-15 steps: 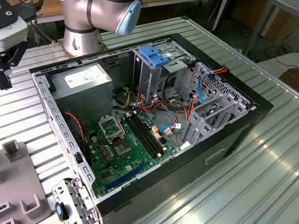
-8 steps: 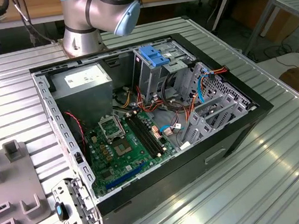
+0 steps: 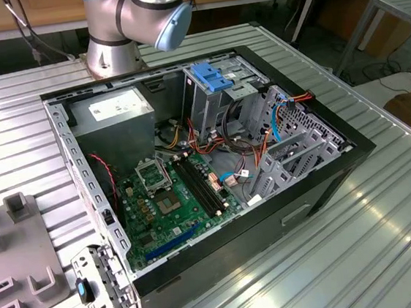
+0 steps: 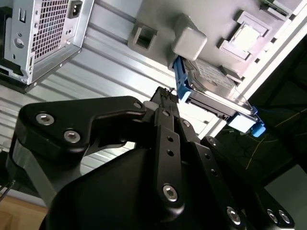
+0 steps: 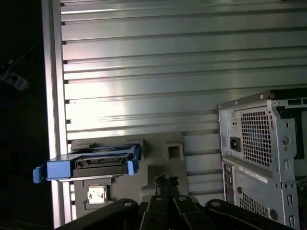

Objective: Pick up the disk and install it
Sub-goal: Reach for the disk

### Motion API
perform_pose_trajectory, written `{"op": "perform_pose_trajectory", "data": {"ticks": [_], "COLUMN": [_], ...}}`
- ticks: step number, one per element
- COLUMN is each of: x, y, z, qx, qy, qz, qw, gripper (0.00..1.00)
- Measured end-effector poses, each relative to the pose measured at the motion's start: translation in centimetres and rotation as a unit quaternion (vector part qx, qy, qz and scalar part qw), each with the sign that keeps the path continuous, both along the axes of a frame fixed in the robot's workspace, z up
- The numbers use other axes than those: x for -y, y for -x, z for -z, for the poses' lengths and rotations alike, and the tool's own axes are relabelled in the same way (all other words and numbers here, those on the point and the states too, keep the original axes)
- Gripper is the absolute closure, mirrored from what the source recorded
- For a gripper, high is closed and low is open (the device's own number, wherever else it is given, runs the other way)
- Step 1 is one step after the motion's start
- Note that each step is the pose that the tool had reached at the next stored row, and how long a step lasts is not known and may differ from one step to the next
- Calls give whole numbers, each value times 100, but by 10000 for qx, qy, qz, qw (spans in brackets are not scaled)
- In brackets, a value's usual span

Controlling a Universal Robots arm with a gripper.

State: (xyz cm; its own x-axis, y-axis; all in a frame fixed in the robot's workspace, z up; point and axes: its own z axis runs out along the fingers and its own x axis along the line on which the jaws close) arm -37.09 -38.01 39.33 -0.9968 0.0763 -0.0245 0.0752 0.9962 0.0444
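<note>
We note the disk point(image 5: 98, 162), in its blue rails, sitting on the grey fixture plate point(image 5: 156, 158) at the bench point(image 5: 168, 72) edge, near the computer case point(image 5: 261, 153). The pincer point(image 5: 165, 181) tips look pressed together, gripping nothing, clear of the disk.

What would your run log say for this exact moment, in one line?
gripper: jaws shut, empty | disk: resting on grey holder, not gripped | computer case: open
</note>
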Motion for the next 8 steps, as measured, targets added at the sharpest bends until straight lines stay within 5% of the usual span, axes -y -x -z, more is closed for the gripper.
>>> {"op": "perform_pose_trajectory", "data": {"ticks": [8], "x": [-95], "y": [338], "z": [0], "qx": [0], "qy": [0], "qz": [0], "qw": [10000], "gripper": [89]}}
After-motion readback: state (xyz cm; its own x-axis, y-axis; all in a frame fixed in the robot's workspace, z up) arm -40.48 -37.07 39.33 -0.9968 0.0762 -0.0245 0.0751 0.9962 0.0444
